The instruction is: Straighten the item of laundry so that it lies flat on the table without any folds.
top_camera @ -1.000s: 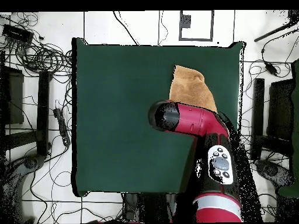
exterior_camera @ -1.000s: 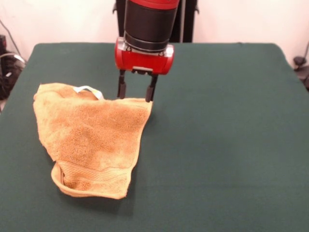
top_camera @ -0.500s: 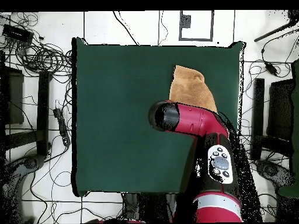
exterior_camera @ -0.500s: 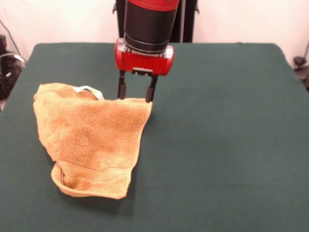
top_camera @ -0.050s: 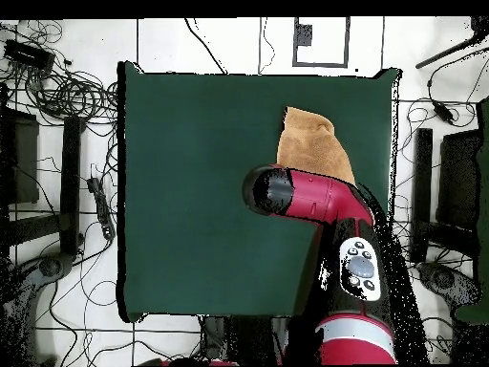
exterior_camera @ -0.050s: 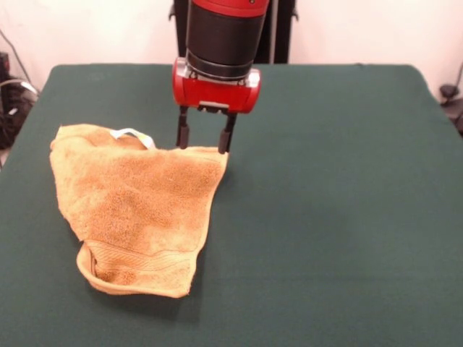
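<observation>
The golden-orange hand towel (exterior_camera @ -0.050s: 137,206) lies folded over itself on the green table (exterior_camera @ -0.050s: 333,217), so a corner needs pulling out. The gripper (exterior_camera @ -0.050s: 205,149) hangs just behind the towel's far corner, jaws spread apart and holding nothing, that corner's edge roughly between the tips.

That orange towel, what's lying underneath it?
Only the green table shows around the towel. The towel is folded over itself, so its lower layers and anything beneath are covered. The open gripper stands at its far corner.
</observation>
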Controlling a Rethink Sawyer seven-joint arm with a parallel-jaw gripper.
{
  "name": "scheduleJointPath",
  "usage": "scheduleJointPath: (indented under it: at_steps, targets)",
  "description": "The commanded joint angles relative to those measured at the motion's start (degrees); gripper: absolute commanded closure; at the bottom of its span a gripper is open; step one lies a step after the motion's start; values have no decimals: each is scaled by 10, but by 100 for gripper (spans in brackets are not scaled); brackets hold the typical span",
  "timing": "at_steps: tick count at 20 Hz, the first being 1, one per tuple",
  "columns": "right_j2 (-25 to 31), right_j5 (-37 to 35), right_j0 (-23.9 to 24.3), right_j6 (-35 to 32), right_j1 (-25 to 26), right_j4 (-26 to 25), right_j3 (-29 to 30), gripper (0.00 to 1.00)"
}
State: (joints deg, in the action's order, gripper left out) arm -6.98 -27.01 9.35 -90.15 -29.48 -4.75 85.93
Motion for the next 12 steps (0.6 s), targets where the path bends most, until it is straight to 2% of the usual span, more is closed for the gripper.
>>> scheduleJointPath:
  at_steps: [1, 12]
  targets:
    - [49, 12, -22, -88, 56, 2, 27, 0]
    - [61, 9, -9, -65, 57, -2, 15, 0]
